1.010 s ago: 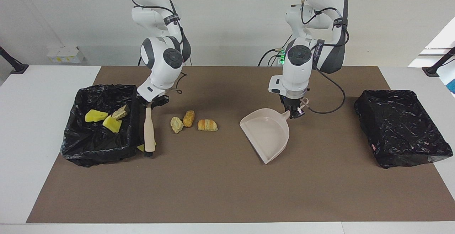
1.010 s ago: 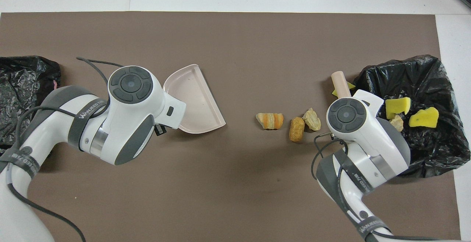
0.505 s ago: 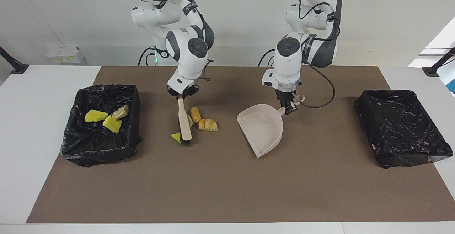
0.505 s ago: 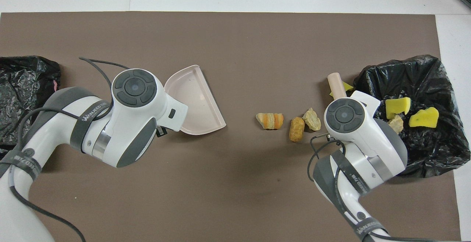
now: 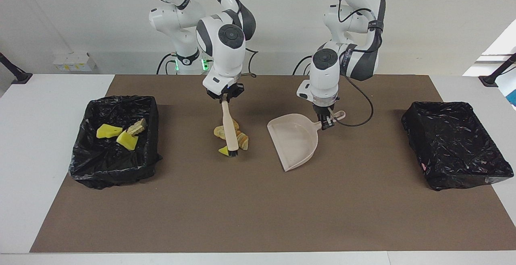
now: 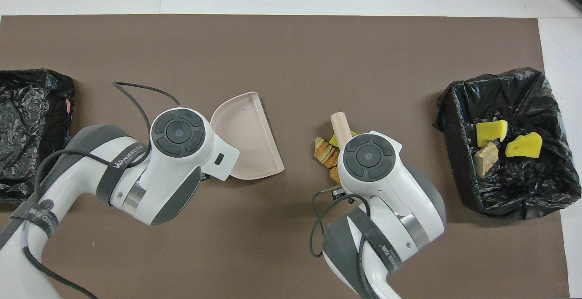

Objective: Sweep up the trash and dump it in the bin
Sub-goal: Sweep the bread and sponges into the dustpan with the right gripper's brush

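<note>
My right gripper (image 5: 225, 97) is shut on the top of a beige brush (image 5: 230, 130), whose dark bristles rest on the mat. Trash is bunched against the brush: golden-brown pastry pieces (image 5: 243, 141) (image 6: 325, 150) and a yellow wedge (image 5: 223, 150) (image 6: 337, 141). My left gripper (image 5: 325, 121) is shut on the handle of the beige dustpan (image 5: 294, 142) (image 6: 248, 144), which sits a short gap from the pile, open mouth facing the trash. In the overhead view both wrists hide the grippers. The bin (image 5: 113, 164) (image 6: 523, 190) at the right arm's end holds yellow wedges and a beige lump.
A second black-lined bin (image 5: 455, 144) (image 6: 32, 122) sits at the left arm's end of the table with nothing showing in it. A brown mat (image 5: 258, 208) covers the table. Cables hang from both wrists.
My right gripper has swept the brush from beside the bin toward the dustpan, pushing the yellow wedge and the other pieces into one pile. The dustpan has shifted slightly toward the pile.
</note>
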{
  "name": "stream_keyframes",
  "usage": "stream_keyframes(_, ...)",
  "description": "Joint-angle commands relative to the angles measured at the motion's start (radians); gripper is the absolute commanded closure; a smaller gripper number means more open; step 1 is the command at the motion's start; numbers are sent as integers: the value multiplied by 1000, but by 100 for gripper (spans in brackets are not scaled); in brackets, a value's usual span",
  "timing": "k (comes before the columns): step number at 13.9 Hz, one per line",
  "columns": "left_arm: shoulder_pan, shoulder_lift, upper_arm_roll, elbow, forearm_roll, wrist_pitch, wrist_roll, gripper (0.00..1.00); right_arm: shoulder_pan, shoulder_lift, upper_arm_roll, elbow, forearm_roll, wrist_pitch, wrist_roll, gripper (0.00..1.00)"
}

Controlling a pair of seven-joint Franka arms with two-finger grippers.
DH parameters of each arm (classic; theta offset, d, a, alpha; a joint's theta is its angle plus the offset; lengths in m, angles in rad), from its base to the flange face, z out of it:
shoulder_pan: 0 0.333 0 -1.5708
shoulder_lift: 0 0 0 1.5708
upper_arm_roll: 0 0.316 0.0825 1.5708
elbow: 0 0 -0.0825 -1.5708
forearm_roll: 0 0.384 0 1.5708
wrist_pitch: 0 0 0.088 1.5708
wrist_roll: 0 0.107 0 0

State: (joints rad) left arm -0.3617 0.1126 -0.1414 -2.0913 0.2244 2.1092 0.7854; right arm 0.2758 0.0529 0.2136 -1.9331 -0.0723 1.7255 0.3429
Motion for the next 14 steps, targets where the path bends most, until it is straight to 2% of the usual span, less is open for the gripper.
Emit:
stream_keyframes(1, -40, -47, 5, -59, 16, 14, 23, 100, -53, -72, -2, -103, 29, -9, -38, 100)
stream_keyframes(3, -40, -48, 6, -59, 16, 6, 18, 100, -87, -170, 0, -287, 31, 145, -22, 100)
stream_keyframes(5, -40, -51, 6, -65, 16, 2, 8, 100, -99, -231, 0, -407, 112, 258, -7, 100)
stream_keyframes(7, -39, -65, 6, -93, 16, 12, 8, 100, -107, -228, 0, -440, 163, 316, 2, 100)
stream_keyframes(9, -34, -64, 6, -95, 16, 18, 6, 100, -66, -197, 1, -448, 166, 364, 57, 100)
stream_keyframes(12, -28, -64, 6, -95, 16, 18, 8, 100, -20, -134, 3, -417, 166, 420, 137, 100)
stream_keyframes(14, -26, -64, 6, -96, 16, 23, 8, 100, 8, -102, 6, -373, 166, 413, 178, 100)
